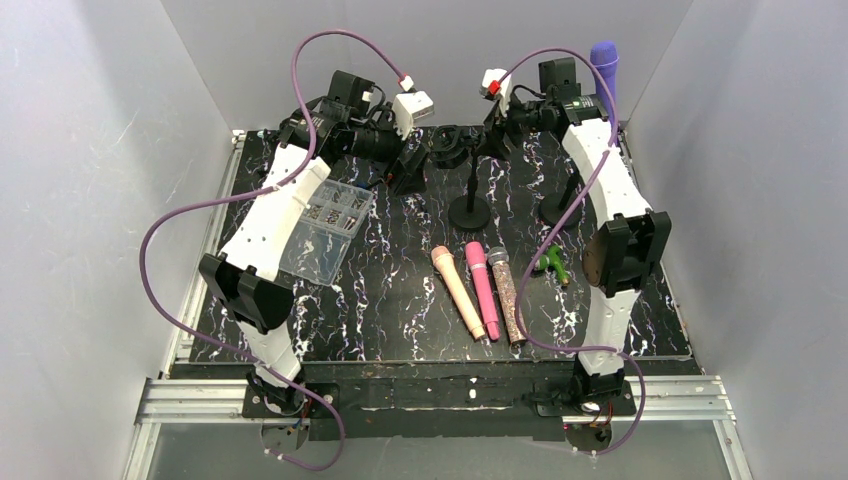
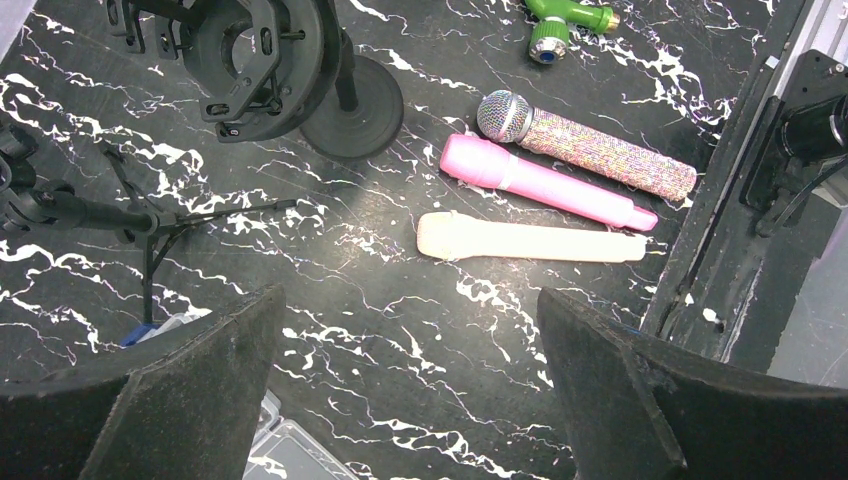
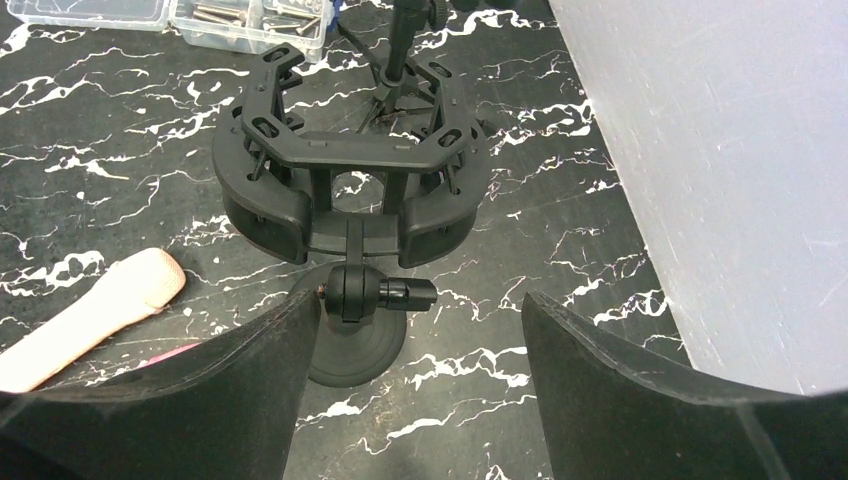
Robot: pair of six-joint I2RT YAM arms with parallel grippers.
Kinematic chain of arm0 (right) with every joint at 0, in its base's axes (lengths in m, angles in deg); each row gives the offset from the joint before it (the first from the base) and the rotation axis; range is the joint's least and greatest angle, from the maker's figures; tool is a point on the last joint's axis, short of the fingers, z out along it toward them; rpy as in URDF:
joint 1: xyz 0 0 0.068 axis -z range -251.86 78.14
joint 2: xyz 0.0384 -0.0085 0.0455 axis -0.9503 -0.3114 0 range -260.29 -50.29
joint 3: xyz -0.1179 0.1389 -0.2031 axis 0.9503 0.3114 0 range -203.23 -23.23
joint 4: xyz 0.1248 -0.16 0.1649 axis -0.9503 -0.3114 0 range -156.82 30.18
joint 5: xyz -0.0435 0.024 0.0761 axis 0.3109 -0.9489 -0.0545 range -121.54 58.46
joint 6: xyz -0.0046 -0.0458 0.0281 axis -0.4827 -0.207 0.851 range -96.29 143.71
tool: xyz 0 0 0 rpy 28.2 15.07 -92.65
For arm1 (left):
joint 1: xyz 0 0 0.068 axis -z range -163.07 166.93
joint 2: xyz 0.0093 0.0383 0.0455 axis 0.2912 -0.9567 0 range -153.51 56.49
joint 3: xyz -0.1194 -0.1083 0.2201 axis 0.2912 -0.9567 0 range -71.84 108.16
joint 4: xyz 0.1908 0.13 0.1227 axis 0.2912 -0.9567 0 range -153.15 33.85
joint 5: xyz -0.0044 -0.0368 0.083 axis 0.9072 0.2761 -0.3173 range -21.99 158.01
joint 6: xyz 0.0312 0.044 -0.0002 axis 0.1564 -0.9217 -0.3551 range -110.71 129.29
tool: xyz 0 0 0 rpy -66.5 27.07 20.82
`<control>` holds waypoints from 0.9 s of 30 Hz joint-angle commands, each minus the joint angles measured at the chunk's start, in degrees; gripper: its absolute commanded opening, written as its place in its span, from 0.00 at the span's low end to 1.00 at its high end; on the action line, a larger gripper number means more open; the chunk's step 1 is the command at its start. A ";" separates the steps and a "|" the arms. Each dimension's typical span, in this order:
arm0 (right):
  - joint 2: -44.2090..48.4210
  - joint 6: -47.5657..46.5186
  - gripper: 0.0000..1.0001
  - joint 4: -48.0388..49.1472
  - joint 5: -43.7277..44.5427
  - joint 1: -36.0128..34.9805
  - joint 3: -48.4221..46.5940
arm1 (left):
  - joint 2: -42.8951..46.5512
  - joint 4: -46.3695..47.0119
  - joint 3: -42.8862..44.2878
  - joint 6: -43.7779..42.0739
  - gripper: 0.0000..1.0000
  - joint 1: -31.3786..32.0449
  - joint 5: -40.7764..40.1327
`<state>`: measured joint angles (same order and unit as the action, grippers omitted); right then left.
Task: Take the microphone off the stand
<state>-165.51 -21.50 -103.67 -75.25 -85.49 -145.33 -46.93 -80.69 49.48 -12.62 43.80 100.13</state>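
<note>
The left hand (image 2: 410,330) is spread wide and nothing is held in it. The right hand (image 3: 418,310) is spread too, and nothing is pinched by it. The hands are seen close to the stand (image 1: 468,195), one on each side of its black ring mount (image 3: 350,170). The tabletop (image 1: 400,300) can be seen through the ring.

A purple mic (image 1: 604,58) is seen upright to the far right of the stand, behind the right arm. What holds it is hidden.

Three more are laid side by side in front of the stand: a peach mic (image 2: 530,243), a pink mic (image 2: 545,183) and a glitter mic (image 2: 600,150). A green thing (image 2: 560,20) is seen to the stand's front right, and a clear box (image 1: 325,230) to its left.
</note>
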 commanded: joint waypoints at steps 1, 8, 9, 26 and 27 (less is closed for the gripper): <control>-0.70 -1.66 0.82 -0.68 -2.12 -0.67 -2.25 | 1.87 -3.05 -0.82 -0.68 0.98 0.24 1.57; -1.75 -1.79 0.78 -0.31 -2.79 -1.38 -3.35 | 2.38 -3.30 -1.63 -1.06 0.98 0.24 1.66; -1.97 -1.73 0.78 -0.35 -2.91 -1.48 -3.51 | 2.45 -3.40 -1.71 -1.10 0.98 0.20 1.55; -0.62 -2.23 0.33 0.19 -2.92 -1.75 1.14 | 3.11 -4.12 -2.12 -1.65 0.98 0.19 1.48; -0.28 -2.51 0.25 0.06 -2.89 -1.75 1.64 | 3.13 -4.12 -2.18 -1.69 0.98 0.20 1.58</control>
<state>-168.15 -22.59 -103.50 -78.61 -87.04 -145.66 -46.90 -81.78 47.95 -13.69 43.80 100.02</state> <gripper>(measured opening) 0.511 0.981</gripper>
